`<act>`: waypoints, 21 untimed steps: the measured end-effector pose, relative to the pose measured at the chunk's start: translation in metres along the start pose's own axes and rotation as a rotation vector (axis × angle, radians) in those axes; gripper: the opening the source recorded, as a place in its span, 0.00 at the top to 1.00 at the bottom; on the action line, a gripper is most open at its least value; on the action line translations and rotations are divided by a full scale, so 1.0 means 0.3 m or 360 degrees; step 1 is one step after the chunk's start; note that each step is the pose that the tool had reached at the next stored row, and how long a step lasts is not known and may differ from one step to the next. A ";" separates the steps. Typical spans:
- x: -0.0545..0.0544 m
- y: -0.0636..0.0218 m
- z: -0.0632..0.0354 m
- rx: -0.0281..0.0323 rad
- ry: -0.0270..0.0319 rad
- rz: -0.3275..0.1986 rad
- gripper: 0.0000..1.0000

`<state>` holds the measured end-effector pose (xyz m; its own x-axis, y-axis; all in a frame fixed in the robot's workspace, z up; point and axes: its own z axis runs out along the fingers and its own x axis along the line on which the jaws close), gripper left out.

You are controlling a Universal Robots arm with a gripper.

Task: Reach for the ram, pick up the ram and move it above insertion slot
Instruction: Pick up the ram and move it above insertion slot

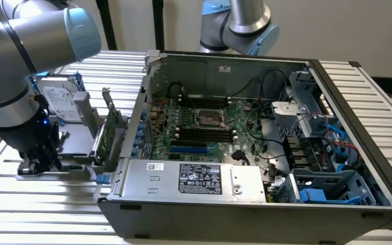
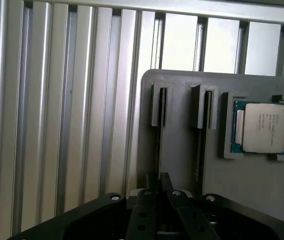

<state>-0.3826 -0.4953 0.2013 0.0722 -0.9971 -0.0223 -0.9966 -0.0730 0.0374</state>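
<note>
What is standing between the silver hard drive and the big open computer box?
A green card stands upright between the hard drive and the computer case. That shows in the exterior view.

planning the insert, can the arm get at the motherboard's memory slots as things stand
Probably yes: the computer case lies open, and nothing covers the black memory slots beside the processor socket. The gripper is outside it, down at the grey holder.
</note>
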 end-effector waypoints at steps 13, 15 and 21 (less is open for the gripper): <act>-0.002 -0.005 -0.141 0.00002 -0.00009 0.0005 0.86; -0.002 -0.012 -0.171 0.00001 -0.00008 0.0005 0.86; -0.002 -0.046 -0.264 0.00001 -0.00009 0.0005 0.86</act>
<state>-0.3657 -0.4953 0.2799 0.0691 -0.9973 -0.0227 -0.9968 -0.0700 0.0374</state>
